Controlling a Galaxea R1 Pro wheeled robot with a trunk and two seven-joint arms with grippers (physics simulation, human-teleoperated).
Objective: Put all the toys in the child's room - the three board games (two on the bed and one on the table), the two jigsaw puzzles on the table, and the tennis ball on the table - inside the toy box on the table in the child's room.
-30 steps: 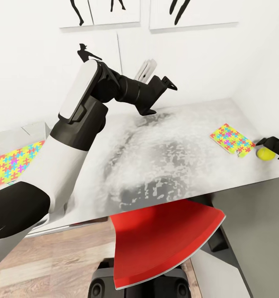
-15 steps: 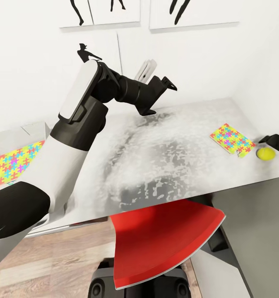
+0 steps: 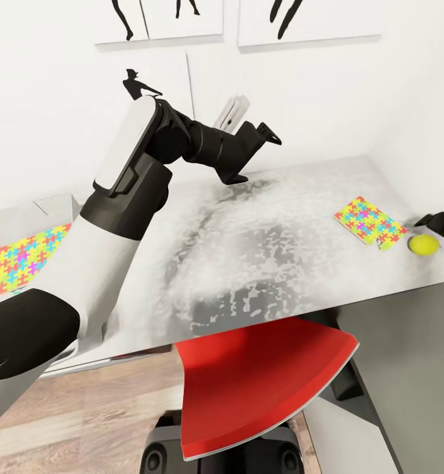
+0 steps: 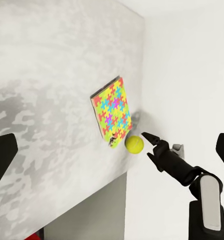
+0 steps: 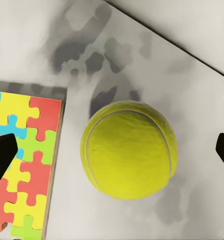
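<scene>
The spread right gripper (image 5: 112, 150) has backed off toward three o'clock from the small yellow-green tennis ball (image 3: 423, 245). The ball is not grasped. The left gripper (image 4: 112, 147) hangs spread, empty.

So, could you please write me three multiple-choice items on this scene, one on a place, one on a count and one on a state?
1. Where does the tennis ball lie?
A. On the table beside a jigsaw puzzle
B. On the red chair
C. On the floor

2. How many jigsaw puzzles show in the head view?
A. One
B. Two
C. Four

3. What is the state of the right hand?
A. Shut on the ball
B. Shut on a puzzle
C. Open, with the ball between its fingertips, ungripped

Answers: 1 A, the ball rests on the tabletop next to the puzzle's corner. 2 B, that puzzle and another at the left. 3 C, the right wrist view shows the fingertips wide apart, clear of the ball.
</scene>
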